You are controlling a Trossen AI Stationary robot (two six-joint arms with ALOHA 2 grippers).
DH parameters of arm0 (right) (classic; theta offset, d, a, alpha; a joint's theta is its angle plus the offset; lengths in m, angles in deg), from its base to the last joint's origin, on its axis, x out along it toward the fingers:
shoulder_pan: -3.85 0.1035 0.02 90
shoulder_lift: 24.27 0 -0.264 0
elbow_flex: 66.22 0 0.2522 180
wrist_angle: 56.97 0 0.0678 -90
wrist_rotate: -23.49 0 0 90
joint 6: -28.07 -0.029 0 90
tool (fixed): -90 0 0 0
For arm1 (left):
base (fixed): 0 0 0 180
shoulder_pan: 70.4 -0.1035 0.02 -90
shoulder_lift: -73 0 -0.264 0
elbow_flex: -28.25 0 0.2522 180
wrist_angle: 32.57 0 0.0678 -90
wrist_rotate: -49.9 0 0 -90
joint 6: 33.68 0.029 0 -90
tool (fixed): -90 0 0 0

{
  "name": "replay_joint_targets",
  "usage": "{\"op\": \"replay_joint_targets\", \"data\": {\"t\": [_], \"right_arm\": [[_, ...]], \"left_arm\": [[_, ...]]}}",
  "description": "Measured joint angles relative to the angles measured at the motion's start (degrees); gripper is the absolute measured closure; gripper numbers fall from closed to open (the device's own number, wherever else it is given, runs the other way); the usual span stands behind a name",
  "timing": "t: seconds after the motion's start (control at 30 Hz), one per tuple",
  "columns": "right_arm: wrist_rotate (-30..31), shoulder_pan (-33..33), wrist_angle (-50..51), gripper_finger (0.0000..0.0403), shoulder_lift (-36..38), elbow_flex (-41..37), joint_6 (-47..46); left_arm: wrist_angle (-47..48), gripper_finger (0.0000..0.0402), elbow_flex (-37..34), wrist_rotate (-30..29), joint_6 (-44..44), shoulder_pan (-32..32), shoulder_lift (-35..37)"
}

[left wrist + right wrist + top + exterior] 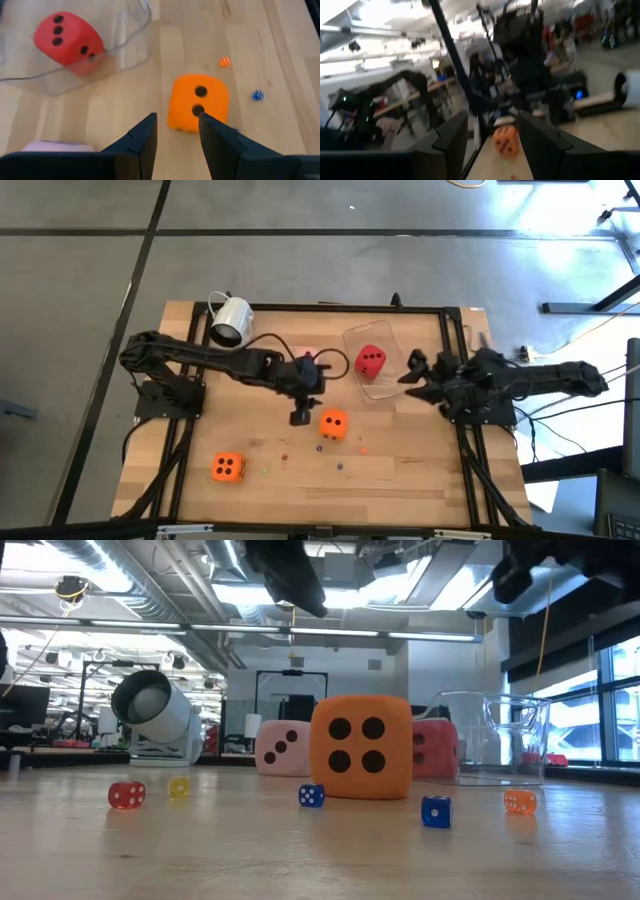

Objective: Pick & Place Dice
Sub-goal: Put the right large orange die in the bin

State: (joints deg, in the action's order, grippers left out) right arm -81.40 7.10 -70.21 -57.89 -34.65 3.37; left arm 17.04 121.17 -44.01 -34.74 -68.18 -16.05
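My left gripper (300,417) (177,120) hovers open above the middle of the table, just short of an orange die (333,424) (197,102) that rests on the wood. A second orange die (227,468) sits near the front left. The red die (370,361) (67,37) lies inside a clear container (352,340). The pink die (283,747) (57,146) stands on the table under the left arm, mostly hidden in the high view. My right gripper (410,370) (492,117) is moving, open, at the right, beside the container, holding nothing.
A white drum-shaped device stands tilted on a base at the far left of the table. Tiny coloured dice (311,796) are scattered over the front middle of the table. Black rails (300,308) frame the tabletop.
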Motion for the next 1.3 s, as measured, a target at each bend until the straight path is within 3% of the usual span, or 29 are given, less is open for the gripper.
{"op": "replay_joint_targets", "data": {"t": [0.27, 0.5, 0.7, 0.87, 1.1, 1.3], "right_arm": [[2.3, 10.4, 4.0, 0.0229, -16.9, 7.8, -0.4], [20.8, 20.4, 10.7, 0.0229, -24.5, 12.1, -5.2], [34.1, 27.1, 10.5, 0.0229, -28.5, 12.6, -12.8], [43.4, 31.3, 10.3, 0.023, -34.9, 12.6, -20.1], [47.5, 32.1, 8.4, 0.023, -43.2, 12.6, -26.3], [49.9, 32.4, 6.6, 0.023, -46.7, 12.6, -27.4]], "left_arm": [[5.2, 0.0265, 0.0, 0.4, 1.2, 2.7, 0.0], [6.8, 0.0268, 0.0, 0.6, -7.4, 3.6, 0.0], [7.2, 0.0265, 0.0, 0.1, -5.8, 5.3, 0.0], [7.3, 0.0269, 0.0, -4.0, -5.6, 6.6, 0.0], [7.2, 0.0272, 0.0, -6.2, -3.3, 7.2, 0.0], [5.4, 0.0274, -1.3, -7.8, -6.9, 5.7, 0.0]]}}
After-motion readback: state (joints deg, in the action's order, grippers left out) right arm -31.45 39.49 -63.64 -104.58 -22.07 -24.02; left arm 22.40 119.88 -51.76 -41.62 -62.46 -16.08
